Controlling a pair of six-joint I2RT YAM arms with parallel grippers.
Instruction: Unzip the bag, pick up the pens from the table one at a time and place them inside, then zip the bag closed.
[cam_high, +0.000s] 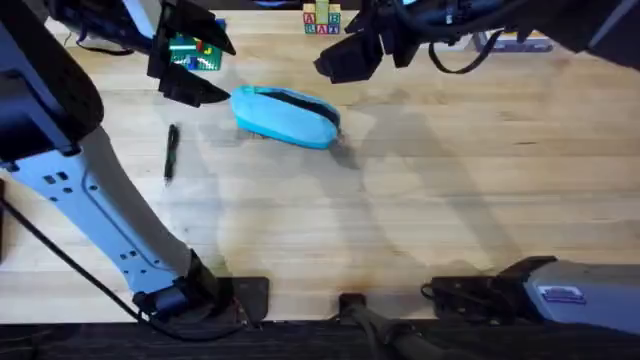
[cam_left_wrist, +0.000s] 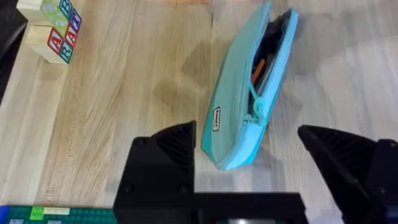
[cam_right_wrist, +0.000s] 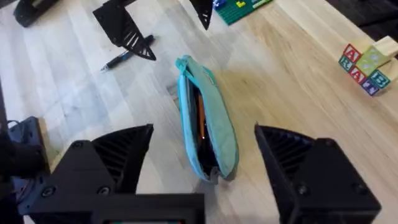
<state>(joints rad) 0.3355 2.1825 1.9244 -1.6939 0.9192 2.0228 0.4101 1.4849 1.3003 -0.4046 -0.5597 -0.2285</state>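
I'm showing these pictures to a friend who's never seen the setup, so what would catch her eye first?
Most likely the light blue bag, lying unzipped near the far middle of the table with something orange inside its dark opening. Both open grippers hover by it, the left gripper beside one end, the right gripper past the other. A single black pen lies apart on the bag's left.

Left arm (cam_high: 85, 200): pale grey link with small round holes, black joints, thin black cable trailing at its base. Right arm (cam_high: 570, 290): grey link bearing a white label, black base. Both pincers (cam_left_wrist: 249, 180) (cam_right_wrist: 205, 180) matte black, with ribbed, wedge-shaped fingers (cam_left_wrist: 177, 146).
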